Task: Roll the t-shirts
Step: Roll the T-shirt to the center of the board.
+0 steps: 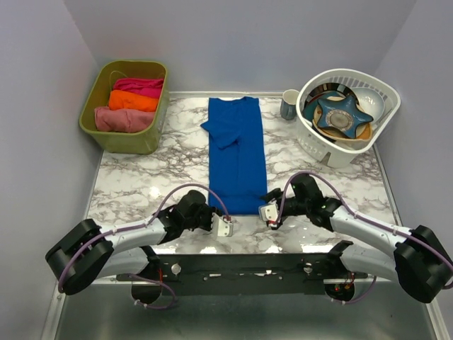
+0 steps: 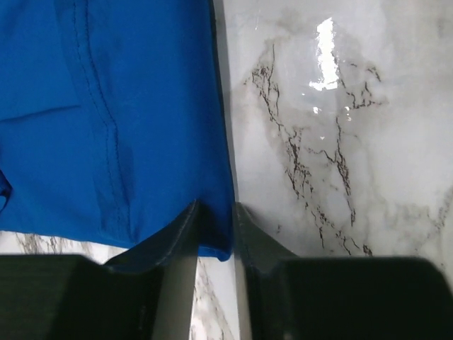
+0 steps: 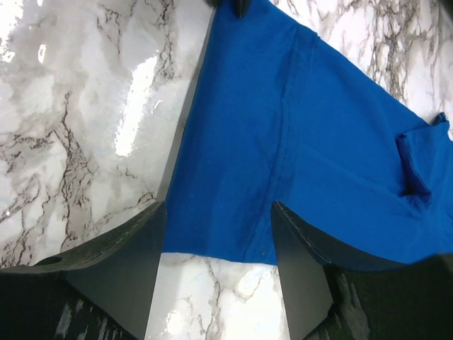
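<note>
Here, three rolls (image 1: 132, 103) in green bin (image 1: 124, 142); left gripper (image 2: 214, 207) pinching blue t-shirt (image 2: 106, 120), right gripper (image 3: 218, 206) spread.

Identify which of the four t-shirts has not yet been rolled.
The royal-blue t-shirt, lying flat in a long strip on the marble table; the pink roll, orange roll and magenta roll sit in the green bin.

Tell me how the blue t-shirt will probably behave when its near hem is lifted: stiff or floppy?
Probably floppy: the blue t-shirt lies flat and thin, with one sleeve folded over, so lifted parts should sag. It looks light, and may slide on the glossy marble table when pushed.
</note>
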Motion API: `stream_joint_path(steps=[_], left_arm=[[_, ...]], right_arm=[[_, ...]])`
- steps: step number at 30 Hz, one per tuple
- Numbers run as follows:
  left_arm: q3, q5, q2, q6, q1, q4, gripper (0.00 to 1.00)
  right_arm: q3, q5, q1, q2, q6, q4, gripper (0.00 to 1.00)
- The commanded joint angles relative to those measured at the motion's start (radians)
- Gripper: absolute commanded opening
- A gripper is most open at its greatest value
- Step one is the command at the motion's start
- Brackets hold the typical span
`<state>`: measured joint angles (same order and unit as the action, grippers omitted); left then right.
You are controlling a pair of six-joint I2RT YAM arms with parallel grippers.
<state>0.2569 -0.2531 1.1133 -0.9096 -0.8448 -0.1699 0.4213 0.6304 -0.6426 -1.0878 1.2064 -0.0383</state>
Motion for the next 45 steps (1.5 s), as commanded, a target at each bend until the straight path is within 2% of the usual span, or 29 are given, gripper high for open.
stream_joint_path(steps=[1, 3, 4, 5, 11, 20, 31, 45], left_arm=[[0.038, 0.064, 0.072, 0.024, -0.002, 0.017, 0.23], [0.041, 0.051, 0.075, 0.034, -0.002, 0.029, 0.11], [0.045, 0.038, 0.075, 0.041, -0.003, 0.039, 0.03], [0.063, 0.023, 0.072, 0.052, -0.002, 0.076, 0.00], [0.209, -0.156, 0.051, 0.207, 0.032, 0.307, 0.00], [0.323, -0.316, 0.057, 0.321, 0.119, 0.478, 0.00], [0.415, -0.391, 0.092, 0.435, 0.136, 0.523, 0.00], [0.486, -0.529, 0.132, 0.508, 0.253, 0.567, 0.00]], right_arm=[[-0.026, 0.019, -0.026, -0.012, 0.036, 0.020, 0.69], [-0.035, 0.003, -0.044, -0.018, 0.047, 0.025, 0.69], [-0.035, -0.001, -0.049, -0.020, 0.053, 0.021, 0.69], [-0.033, -0.006, -0.052, -0.024, 0.054, 0.017, 0.69], [-0.030, -0.035, -0.075, -0.030, 0.041, 0.014, 0.70], [0.000, -0.127, -0.132, -0.046, -0.105, 0.029, 0.70], [0.037, -0.339, -0.236, -0.064, -0.327, 0.094, 0.70], [0.037, -0.448, -0.338, -0.099, -0.415, 0.178, 0.70]])
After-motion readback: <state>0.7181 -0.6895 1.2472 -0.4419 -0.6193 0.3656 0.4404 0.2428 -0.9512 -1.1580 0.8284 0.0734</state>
